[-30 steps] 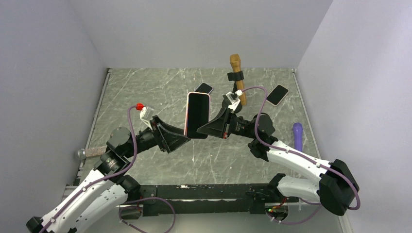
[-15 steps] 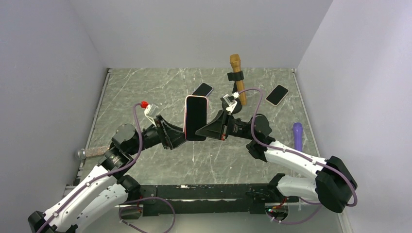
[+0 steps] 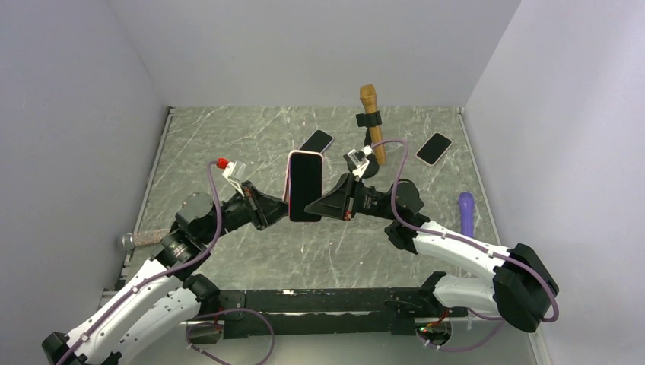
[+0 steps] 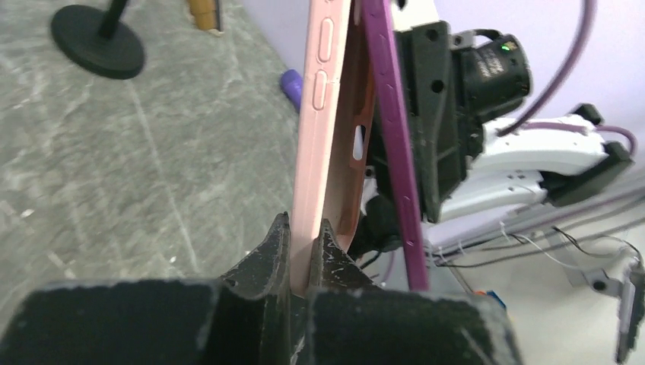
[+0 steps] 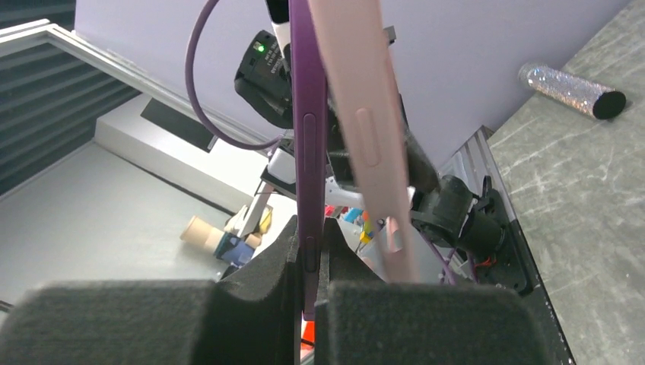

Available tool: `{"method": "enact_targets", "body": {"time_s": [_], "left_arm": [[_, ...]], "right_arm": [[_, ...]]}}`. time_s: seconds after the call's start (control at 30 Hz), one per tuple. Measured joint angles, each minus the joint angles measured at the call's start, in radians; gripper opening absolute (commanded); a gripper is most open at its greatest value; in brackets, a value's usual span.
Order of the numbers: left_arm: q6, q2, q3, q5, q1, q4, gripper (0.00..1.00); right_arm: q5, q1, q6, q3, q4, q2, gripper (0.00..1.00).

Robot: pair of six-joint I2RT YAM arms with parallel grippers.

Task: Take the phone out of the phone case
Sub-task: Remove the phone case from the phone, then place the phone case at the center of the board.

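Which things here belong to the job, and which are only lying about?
Job: soft pink phone case; purple-edged phone; left gripper; right gripper.
Lying about: two dark-screened phones; brown cylinder on black stand; purple cylinder; glittery silver tube.

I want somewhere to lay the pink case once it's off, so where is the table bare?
The far-left grey marble tabletop, between the left rim and the black phone lying flat, is bare. So is the near strip between the left arm and right arm. The back right is crowded: brown microphone on black stand, second flat phone, purple cylinder.
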State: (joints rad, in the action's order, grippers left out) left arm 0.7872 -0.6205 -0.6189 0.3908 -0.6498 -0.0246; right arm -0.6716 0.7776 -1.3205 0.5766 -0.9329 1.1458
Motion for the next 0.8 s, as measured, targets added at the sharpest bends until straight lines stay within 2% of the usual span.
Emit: {"method": "enact_targets", "body": {"time_s": [0.13, 0.23, 0.43, 0.6, 0.8], "left_arm": [[0.002, 0.035, -0.010, -0.146, 0.008, 0.142, 0.00], [0.017, 0.071, 0.000, -0.261, 0.063, 0.259, 0.00], [0.030, 0.063, 0.060, -0.306, 0.168, 0.327, 0.00], [0.006, -0.146, 0.060, -0.240, 0.283, 0.368, 0.00], [-0.122, -0.413, 0.022, -0.171, 0.486, 0.409, 0.00]], "right_arm": [[-0.007, 0.013, 0.006, -0.003, 0.028, 0.001, 0.00], [-0.014, 0.022, 0.018, -0.003, 0.028, -0.003, 0.00], [-0.013, 0.025, 0.051, -0.003, 0.059, -0.023, 0.00], [0.015, 0.024, 0.137, -0.002, 0.200, -0.081, 0.00], [0.047, 0.024, 0.231, -0.002, 0.347, -0.154, 0.00]]}}
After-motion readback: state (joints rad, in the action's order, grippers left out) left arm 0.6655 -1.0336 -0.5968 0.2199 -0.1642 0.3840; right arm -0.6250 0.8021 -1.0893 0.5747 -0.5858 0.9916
